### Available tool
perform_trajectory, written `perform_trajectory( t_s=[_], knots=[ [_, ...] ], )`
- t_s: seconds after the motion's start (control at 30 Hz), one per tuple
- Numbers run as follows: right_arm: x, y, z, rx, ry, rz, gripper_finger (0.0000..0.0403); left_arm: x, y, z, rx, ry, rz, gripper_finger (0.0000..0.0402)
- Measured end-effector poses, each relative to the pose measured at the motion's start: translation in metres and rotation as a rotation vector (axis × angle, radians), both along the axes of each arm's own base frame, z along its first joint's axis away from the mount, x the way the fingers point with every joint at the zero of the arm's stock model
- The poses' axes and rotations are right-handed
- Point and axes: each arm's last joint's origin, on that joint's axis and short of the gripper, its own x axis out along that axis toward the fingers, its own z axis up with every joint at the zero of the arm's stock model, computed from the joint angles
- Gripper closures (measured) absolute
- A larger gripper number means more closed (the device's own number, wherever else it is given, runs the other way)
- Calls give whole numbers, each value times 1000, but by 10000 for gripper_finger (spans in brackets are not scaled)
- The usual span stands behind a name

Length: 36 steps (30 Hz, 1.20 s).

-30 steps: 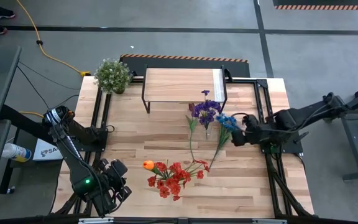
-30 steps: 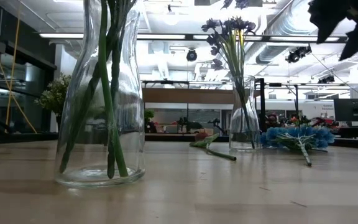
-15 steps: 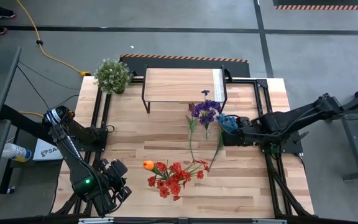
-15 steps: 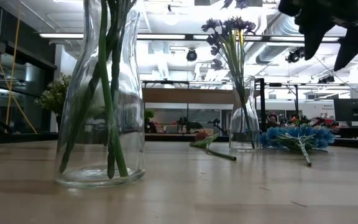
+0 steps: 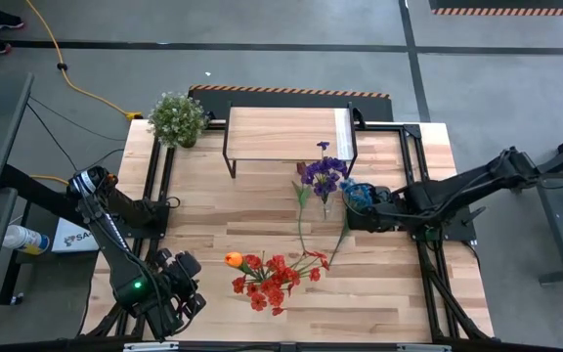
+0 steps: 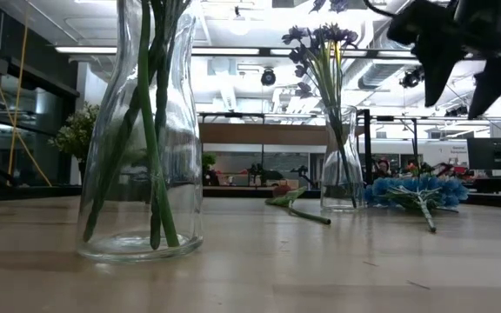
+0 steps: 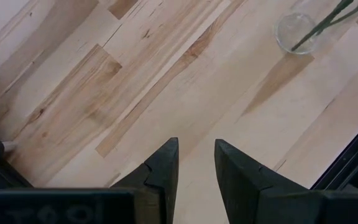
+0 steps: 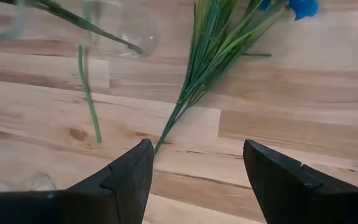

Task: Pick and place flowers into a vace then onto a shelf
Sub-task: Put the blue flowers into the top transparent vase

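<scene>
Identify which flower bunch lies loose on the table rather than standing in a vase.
The blue flowers lie flat on the table, blooms under the right gripper, whose jaws are spread. The purple flowers and red flowers each stand in glass vases.

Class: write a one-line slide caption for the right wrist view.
Open right claw above the wood-plank table, over green stems of the blue flowers.

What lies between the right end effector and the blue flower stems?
Only bare tabletop in the right wrist view, between the open right end effector and the blue flower stems.
</scene>
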Motion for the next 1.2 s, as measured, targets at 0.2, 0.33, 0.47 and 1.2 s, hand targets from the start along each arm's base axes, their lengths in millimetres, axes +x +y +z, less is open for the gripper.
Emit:
perform_trajectory(
  t_s=[0.2, 0.33, 0.47, 1.2],
  knots=[
    [5, 2, -25, 40, -84, -13, 165, 0, 0, 0, 1, -1, -1, 263],
    [6, 2, -42, 64, -134, -17, 165, 0, 0, 0, 1, -1, -1, 263],
    [4, 2, -51, 77, -124, -27, 165, 0, 0, 0, 0, -1, -1, 263],
    [21, -1, -81, 21, -10, -63, 165, 0, 0, 0, -3, -5, 2, 263]
  ],
)
